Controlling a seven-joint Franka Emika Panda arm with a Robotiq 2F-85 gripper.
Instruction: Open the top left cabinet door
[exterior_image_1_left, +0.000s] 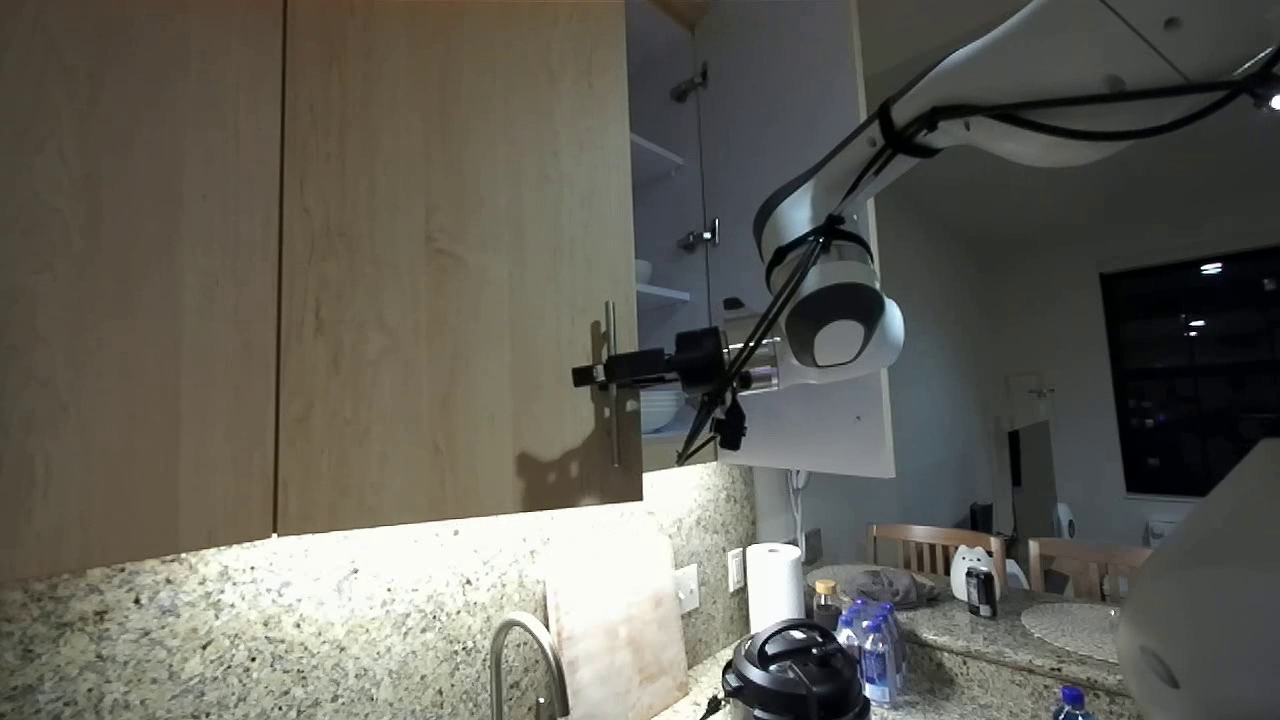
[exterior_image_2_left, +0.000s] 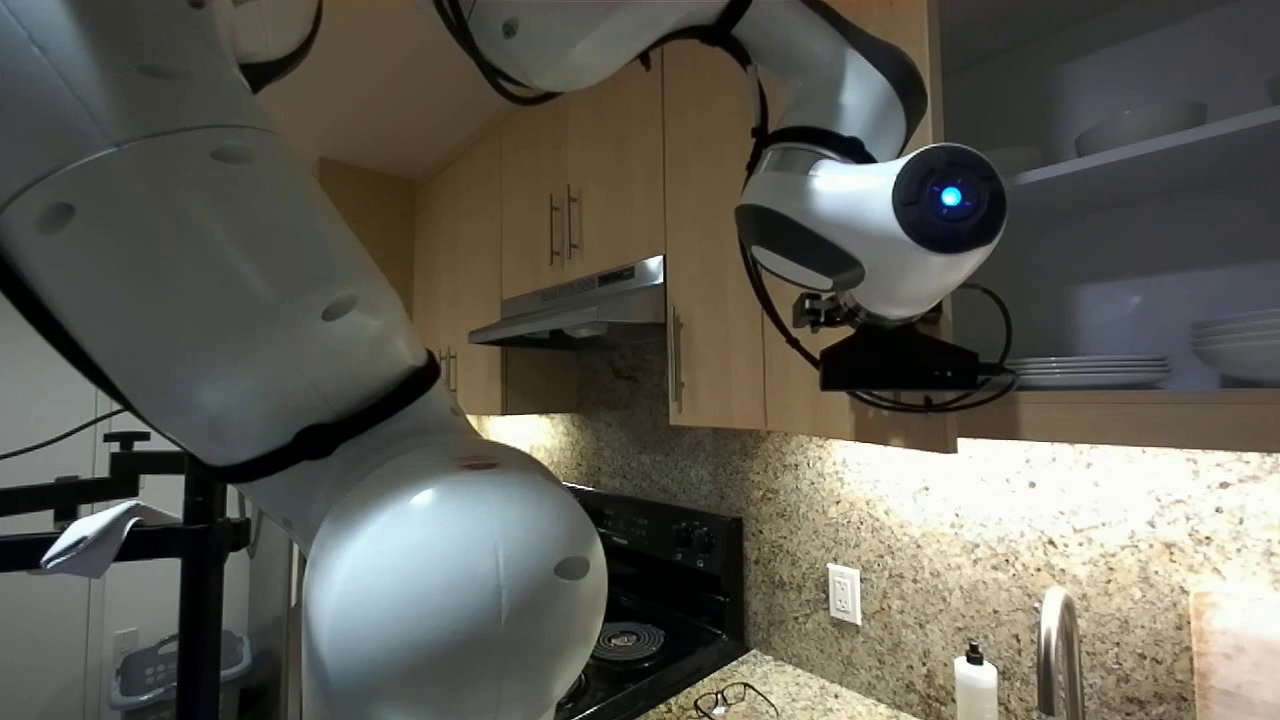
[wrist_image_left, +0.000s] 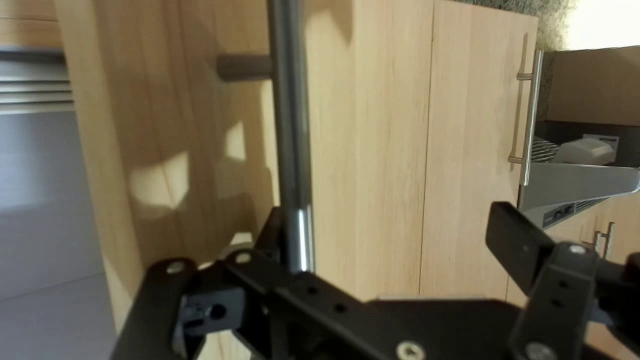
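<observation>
Pull stage, I judge: top left cabinet door (exterior_image_1_left: 450, 260) looks just ajar beside exposed shelves (exterior_image_1_left: 663, 294), my gripper (wrist_image_left: 387, 222) spread wide with the bar handle (wrist_image_left: 291, 140) between its fingers (wrist_image_left: 518, 242), near one, so next I'd hook the bar and draw outward along its swing arc.

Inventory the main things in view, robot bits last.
top left cabinet door: one, light brown, above counter
bar handle: one, silver, on that door
open door: one, pale grey, beyond handle
dishes: several, white, inside open cabinet
faucet: one, silver, before speckled backsplash
pump bottle: one, white, beside faucet
lidded cooker: one, black, by paper roll
stove: one, black, below range hood
range hood: one, silver, above stove
robot arm: one, white, both exterior views
tool: one, black, open at handle
</observation>
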